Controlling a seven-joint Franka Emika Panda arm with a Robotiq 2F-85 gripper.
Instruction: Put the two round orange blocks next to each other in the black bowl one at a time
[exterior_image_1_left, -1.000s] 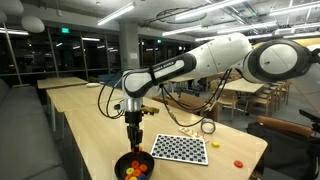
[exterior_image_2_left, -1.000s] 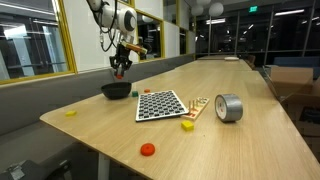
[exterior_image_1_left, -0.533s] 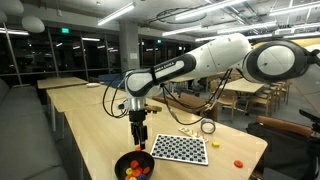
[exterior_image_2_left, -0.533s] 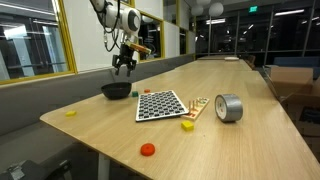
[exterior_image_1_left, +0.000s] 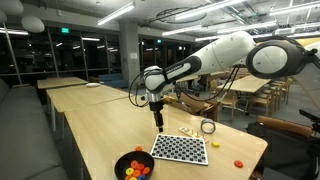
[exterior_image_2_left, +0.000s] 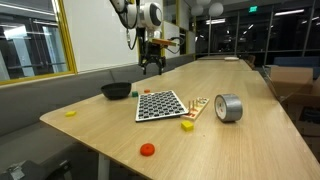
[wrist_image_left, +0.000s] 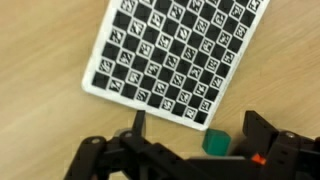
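The black bowl (exterior_image_1_left: 133, 165) (exterior_image_2_left: 116, 90) sits near the table's end, with small orange and yellow pieces (exterior_image_1_left: 134, 171) inside. Several of them look like round orange blocks. One round orange block (exterior_image_2_left: 147, 150) (exterior_image_1_left: 238, 162) lies alone on the bare table, far from the bowl. My gripper (exterior_image_1_left: 158, 126) (exterior_image_2_left: 151, 69) hangs open and empty in the air, past the bowl and over the edge of the checkerboard (exterior_image_1_left: 180, 148) (exterior_image_2_left: 160, 104). In the wrist view the gripper (wrist_image_left: 200, 130) is spread wide above the board's (wrist_image_left: 175, 55) border.
A small green block (wrist_image_left: 216, 142) lies on the table below the jaws. A grey tape roll (exterior_image_2_left: 229, 107), a pale wooden piece (exterior_image_2_left: 198, 106) and a yellow block (exterior_image_2_left: 187, 125) sit beside the board. Another yellow block (exterior_image_2_left: 70, 113) lies near the table's corner.
The gripper was low over the bowl and partly closed; it has opened, risen and swung away over the checkerboard's edge.
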